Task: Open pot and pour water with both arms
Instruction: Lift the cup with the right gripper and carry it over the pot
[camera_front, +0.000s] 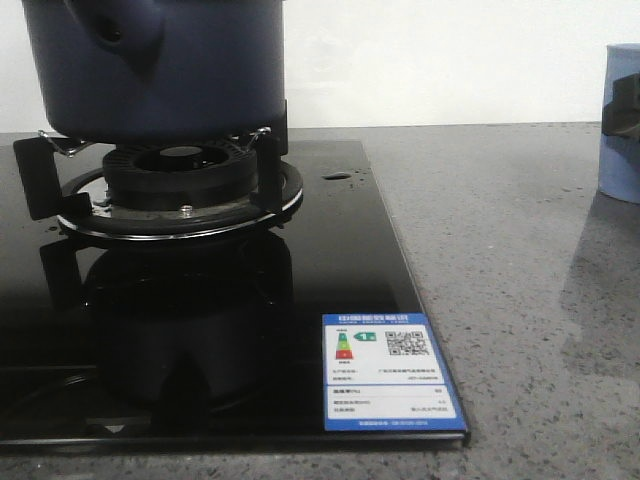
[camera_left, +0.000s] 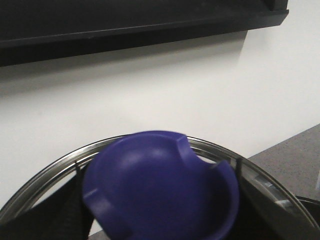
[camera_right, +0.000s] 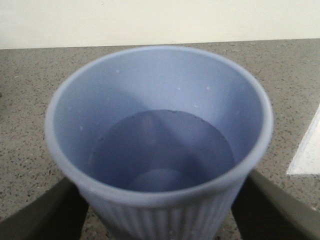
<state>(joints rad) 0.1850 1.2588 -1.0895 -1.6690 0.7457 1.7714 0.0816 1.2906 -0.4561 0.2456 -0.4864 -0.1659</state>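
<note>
The dark navy pot (camera_front: 150, 70) stands on the gas burner (camera_front: 180, 185) at the far left; its side socket (camera_front: 125, 35) faces me and its top is cut off. In the left wrist view my left gripper (camera_left: 160, 212) is shut on the blue knob (camera_left: 160, 185) of the steel-rimmed lid (camera_left: 40, 185), with dark fingers (camera_left: 47, 220) on either side. My right gripper (camera_right: 160, 215) is shut on a pale blue ribbed cup (camera_right: 160, 130) that holds water. The cup (camera_front: 620, 170) is at the right edge of the front view, over the counter.
A black glass hob (camera_front: 330, 260) with a blue and white energy label (camera_front: 390, 372) covers the left half of the grey speckled counter (camera_front: 520, 300). A white wall runs behind. A dark shelf or hood (camera_left: 140, 25) hangs on the wall above.
</note>
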